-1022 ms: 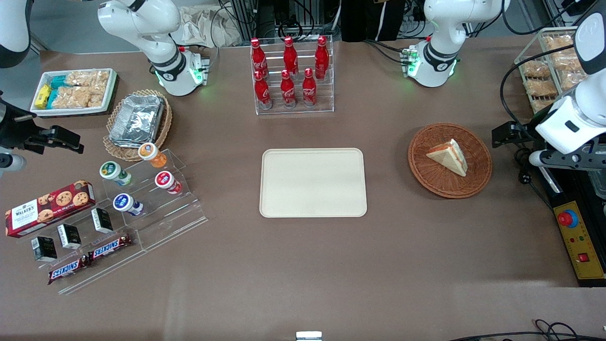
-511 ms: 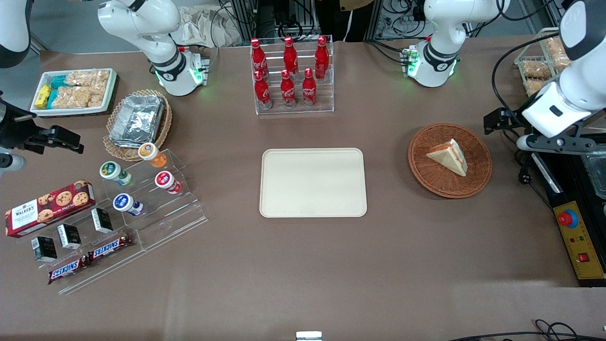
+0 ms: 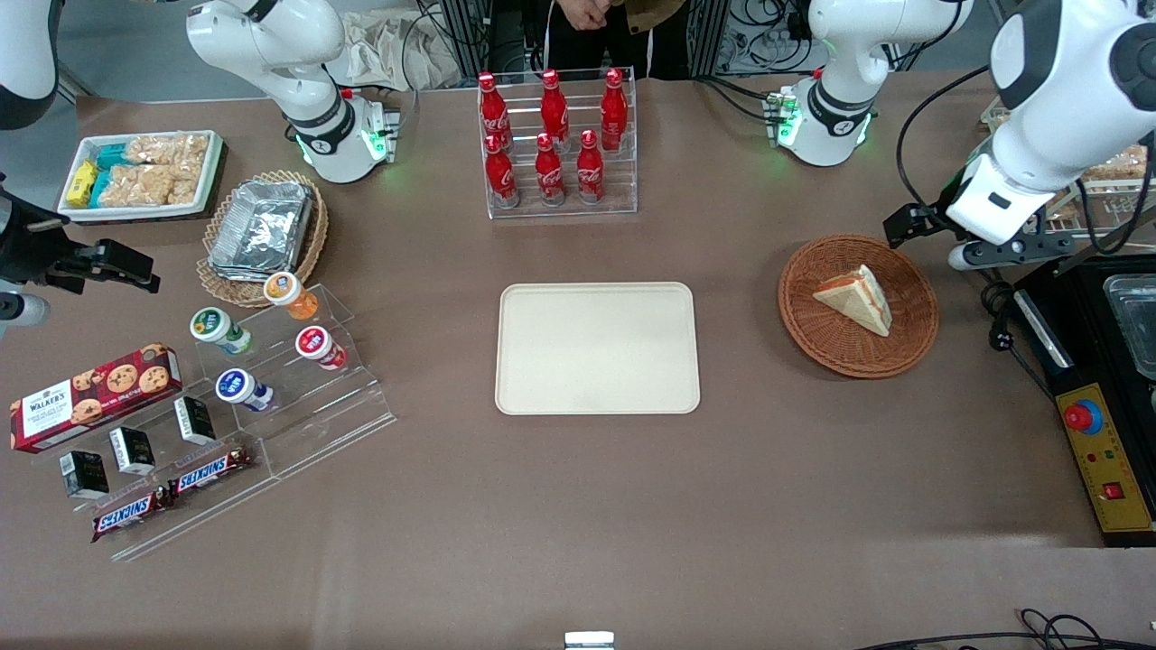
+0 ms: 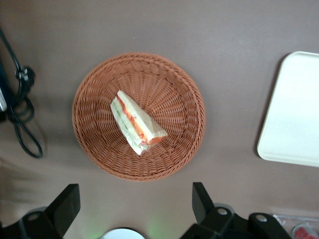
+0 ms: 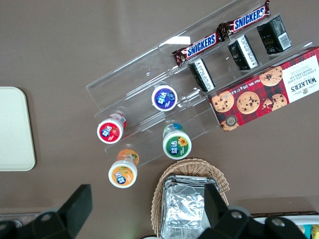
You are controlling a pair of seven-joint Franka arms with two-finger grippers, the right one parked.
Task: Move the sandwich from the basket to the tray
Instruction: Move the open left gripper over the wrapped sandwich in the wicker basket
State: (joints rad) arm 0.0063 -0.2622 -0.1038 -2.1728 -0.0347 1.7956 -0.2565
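**Position: above basket edge**

My gripper [image 4: 132, 211] hangs over the table beside the basket [image 3: 858, 305], jaws spread wide, holding nothing. A black cable [image 4: 22, 124] lies near the basket. The tray [image 3: 597, 348] sits well apart, bare. The sandwich [image 4: 136, 122] lies in the basket: pale wedge, red and green filling showing.

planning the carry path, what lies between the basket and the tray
Only bare table separates basket from tray, front view; open gripper hangs above the basket.
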